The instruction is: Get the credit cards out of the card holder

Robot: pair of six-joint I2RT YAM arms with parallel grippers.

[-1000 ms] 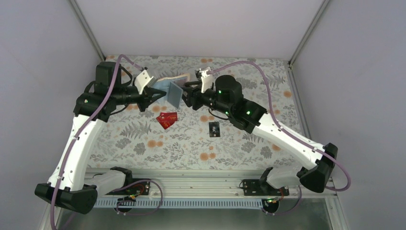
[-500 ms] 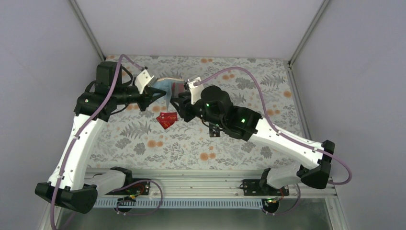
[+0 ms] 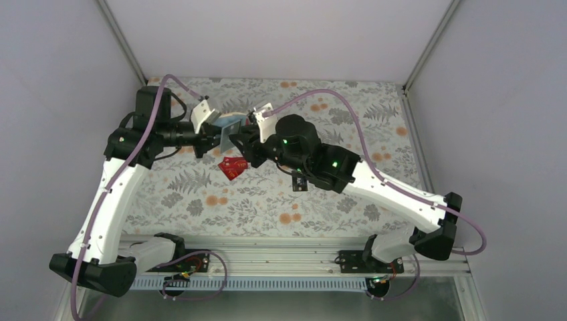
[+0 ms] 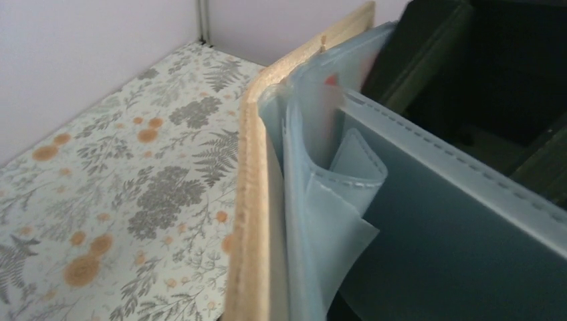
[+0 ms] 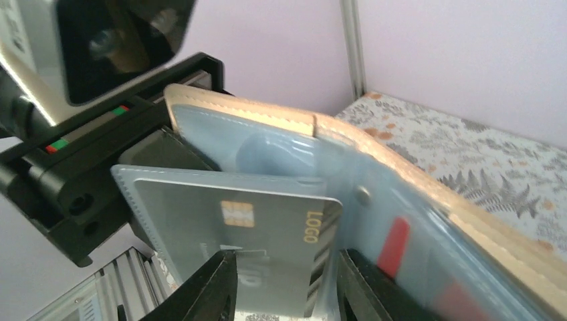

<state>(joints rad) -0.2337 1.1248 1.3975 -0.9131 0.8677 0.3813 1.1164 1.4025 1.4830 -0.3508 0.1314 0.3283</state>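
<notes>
My left gripper (image 3: 215, 134) is shut on the card holder (image 3: 231, 122) and holds it open above the table. Its tan edge (image 4: 251, 200) and pale blue-grey pockets (image 4: 434, 234) fill the left wrist view. My right gripper (image 5: 286, 262) is open, one finger on either side of a clear sleeve holding a grey chip card (image 5: 267, 221) marked LOGO. A red card (image 5: 394, 244) shows through another pocket. Two red cards (image 3: 233, 166) lie on the table below. A black card (image 3: 299, 180) lies further right, partly under my right arm.
The floral table cover (image 3: 220, 200) ends at pale lavender walls on three sides. A metal rail (image 3: 267, 257) with the arm bases runs along the near edge. My left gripper body (image 5: 100, 180) sits just behind the holder in the right wrist view.
My right gripper has moved left from beside the holder to straddle its hanging sleeve. The left gripper still holds the holder in about the same place.
</notes>
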